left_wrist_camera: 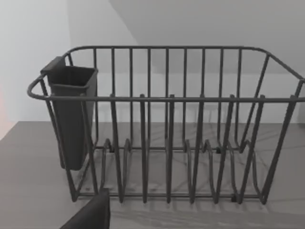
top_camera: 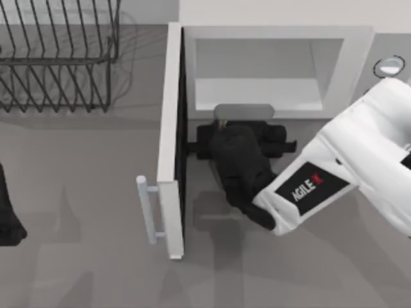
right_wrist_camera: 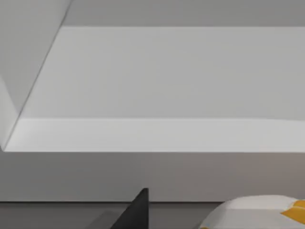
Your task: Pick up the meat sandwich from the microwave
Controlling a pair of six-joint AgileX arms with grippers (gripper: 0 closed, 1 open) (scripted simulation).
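Right gripper point(top_camera: 241, 131) reaching at open microwave point(top_camera: 350, 70) mouth, finger spread impossible to tell; meat sandwich point(right_wrist_camera: 252, 212) lying close ahead, not yet lifted.

Microwave point(top_camera: 276, 64) – white, door swung open, pale interior; meat sandwich point(right_wrist_camera: 252, 212) – white bun, orange-yellow filling.

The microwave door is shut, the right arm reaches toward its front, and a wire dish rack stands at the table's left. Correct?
Not quite: the door of the microwave stands swung open, as the top view shows, baring the pale interior. The rest holds: the right hand reaches toward its front, and the wire dish rack stands at the table's left.
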